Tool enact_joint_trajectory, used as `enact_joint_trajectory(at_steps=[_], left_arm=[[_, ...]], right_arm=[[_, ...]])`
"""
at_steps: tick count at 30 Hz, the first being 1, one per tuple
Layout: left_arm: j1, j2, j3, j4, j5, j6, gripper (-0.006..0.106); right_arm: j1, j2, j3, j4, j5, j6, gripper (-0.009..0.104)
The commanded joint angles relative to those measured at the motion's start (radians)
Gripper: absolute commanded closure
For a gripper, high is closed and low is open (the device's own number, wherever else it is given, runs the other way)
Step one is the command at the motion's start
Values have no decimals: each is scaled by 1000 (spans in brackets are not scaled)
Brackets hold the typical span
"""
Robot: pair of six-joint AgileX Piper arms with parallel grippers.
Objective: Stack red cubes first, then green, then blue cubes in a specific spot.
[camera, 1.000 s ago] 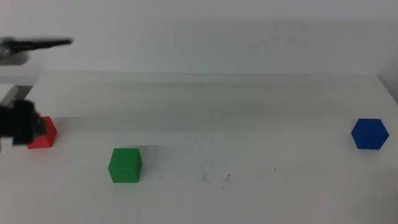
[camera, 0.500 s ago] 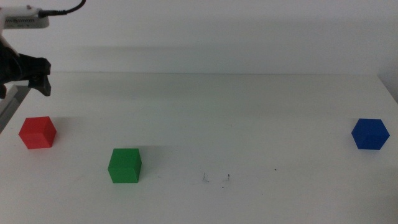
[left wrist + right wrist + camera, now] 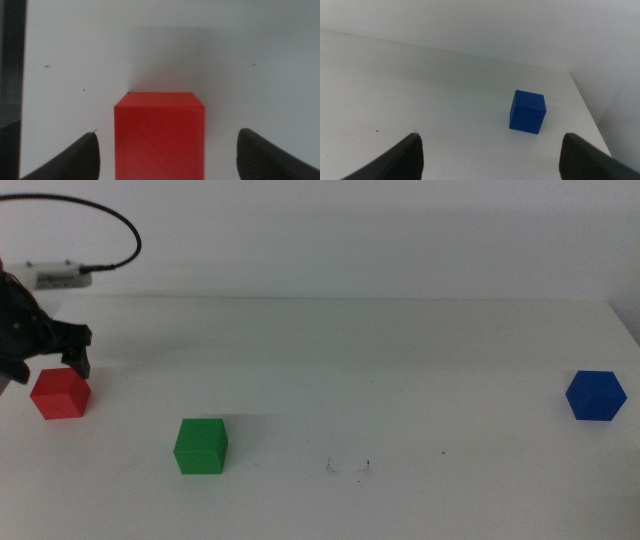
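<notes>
The red cube (image 3: 60, 393) sits on the white table at the far left. My left gripper (image 3: 45, 358) hovers just over and behind it, jaws open. In the left wrist view the red cube (image 3: 159, 137) lies centred between the open jaws of the left gripper (image 3: 167, 133), untouched. The green cube (image 3: 201, 446) stands front left. The blue cube (image 3: 595, 395) stands far right; it also shows in the right wrist view (image 3: 527, 111), ahead of my open, empty right gripper (image 3: 490, 137). The spot with two dark specks (image 3: 348, 466) lies front centre, bare.
A lone dark speck (image 3: 444, 452) lies right of the marked spot. The table's back edge (image 3: 340, 299) meets a white wall. A black cable (image 3: 120, 230) loops above the left arm. The right arm is out of the middle view.
My left gripper was higher up and away from the red cube, and has now come down over the cube with jaws open. The cubes have not moved.
</notes>
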State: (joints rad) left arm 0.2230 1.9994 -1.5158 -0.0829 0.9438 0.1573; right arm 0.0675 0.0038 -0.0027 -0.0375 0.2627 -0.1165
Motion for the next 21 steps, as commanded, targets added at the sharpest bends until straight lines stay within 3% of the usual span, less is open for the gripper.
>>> enact_joint_trajectory(at_steps=[1,6,9,15,17,21], left_arm=[[5,27,-11,-12,-27,1,7],[5,85,-11,-12,-54,1,8],[5,100,-11,-13,-54,3,17],[-20,30,-15,-64,21,-5,63],[-85,-35,-15,-1,58,-99,78],[-302,-158,-15,156,98,-409,99]], right_arm=[[-8,-4,3,-9,-1,-12,2],[-8,-4,3,-9,-1,-12,2],[-8,-4,3,-9,-1,-12,2],[-8,-4,3,-9,-1,-12,2],[-8,-4,3,-9,-1,-12,2],[-8,-4,3,-9,-1,-12,2]])
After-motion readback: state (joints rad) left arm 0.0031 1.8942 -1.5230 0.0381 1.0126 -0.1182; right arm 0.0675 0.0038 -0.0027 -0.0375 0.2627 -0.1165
